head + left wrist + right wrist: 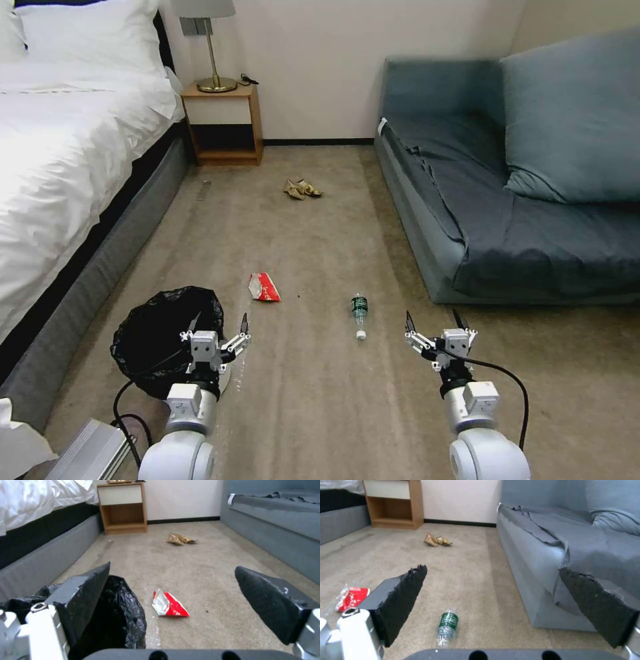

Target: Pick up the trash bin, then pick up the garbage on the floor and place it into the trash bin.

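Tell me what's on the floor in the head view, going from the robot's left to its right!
trash bin → red-and-white carton → gold wrappers → bottle
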Controlling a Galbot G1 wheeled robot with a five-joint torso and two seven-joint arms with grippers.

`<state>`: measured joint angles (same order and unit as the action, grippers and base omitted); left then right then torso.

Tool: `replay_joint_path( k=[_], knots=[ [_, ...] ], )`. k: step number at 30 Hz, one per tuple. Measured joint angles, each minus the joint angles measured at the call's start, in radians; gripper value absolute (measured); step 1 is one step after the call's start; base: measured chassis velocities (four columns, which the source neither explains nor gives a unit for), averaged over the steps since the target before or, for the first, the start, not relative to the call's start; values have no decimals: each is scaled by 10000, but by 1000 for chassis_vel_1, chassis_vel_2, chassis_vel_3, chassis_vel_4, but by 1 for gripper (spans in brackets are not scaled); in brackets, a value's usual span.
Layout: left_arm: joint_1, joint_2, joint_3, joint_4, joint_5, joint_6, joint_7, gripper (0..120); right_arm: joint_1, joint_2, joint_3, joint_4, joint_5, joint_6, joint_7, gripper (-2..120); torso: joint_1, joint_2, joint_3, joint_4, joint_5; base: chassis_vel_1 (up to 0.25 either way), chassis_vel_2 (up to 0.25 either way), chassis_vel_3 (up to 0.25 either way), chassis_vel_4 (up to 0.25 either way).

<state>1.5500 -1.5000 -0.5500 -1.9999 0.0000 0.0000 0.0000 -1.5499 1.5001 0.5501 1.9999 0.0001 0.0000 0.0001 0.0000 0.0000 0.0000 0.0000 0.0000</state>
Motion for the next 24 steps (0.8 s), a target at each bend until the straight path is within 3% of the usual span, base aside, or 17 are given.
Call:
replay_joint_path(
  k=[24],
  knots=[
    [0,0,0,0,0,0,0,100,0,0,0,0,0,0,0,100,0,0,0,0,0,0,0,0,0]
  ],
)
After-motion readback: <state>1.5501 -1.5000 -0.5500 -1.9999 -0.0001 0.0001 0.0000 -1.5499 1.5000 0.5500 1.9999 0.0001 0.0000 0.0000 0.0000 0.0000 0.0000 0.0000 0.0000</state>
